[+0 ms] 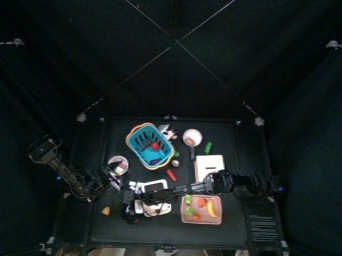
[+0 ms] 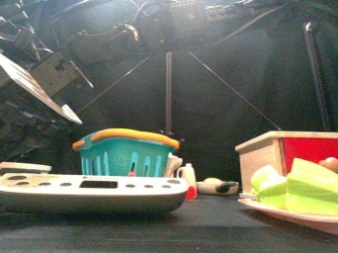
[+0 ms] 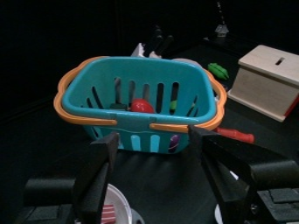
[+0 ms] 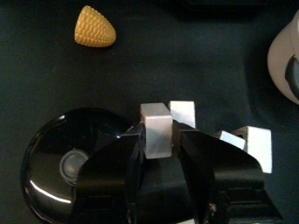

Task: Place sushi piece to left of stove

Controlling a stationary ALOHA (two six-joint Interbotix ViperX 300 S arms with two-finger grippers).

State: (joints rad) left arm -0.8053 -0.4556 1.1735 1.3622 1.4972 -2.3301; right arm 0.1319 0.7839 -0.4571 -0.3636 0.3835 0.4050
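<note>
The sushi piece (image 4: 156,124), a small block with a grey-pink top, is held above the black table between the tips of my right gripper (image 4: 158,142). Its jaws are closed on the piece. A shiny black round disc (image 4: 65,166) lies right beside the piece. The stove (image 2: 93,193) is a low grey-white unit with a dark top, at the near left in the front view. My left gripper (image 3: 162,162) hangs open and holds nothing, facing the teal basket (image 3: 140,92).
A yellow corn piece (image 4: 96,28) lies beyond the sushi. Two white blocks (image 4: 184,112) sit beside the sushi. A plate of green food (image 2: 297,193) and a wooden box (image 2: 284,148) stand at the near right. The basket holds a red item (image 3: 142,106).
</note>
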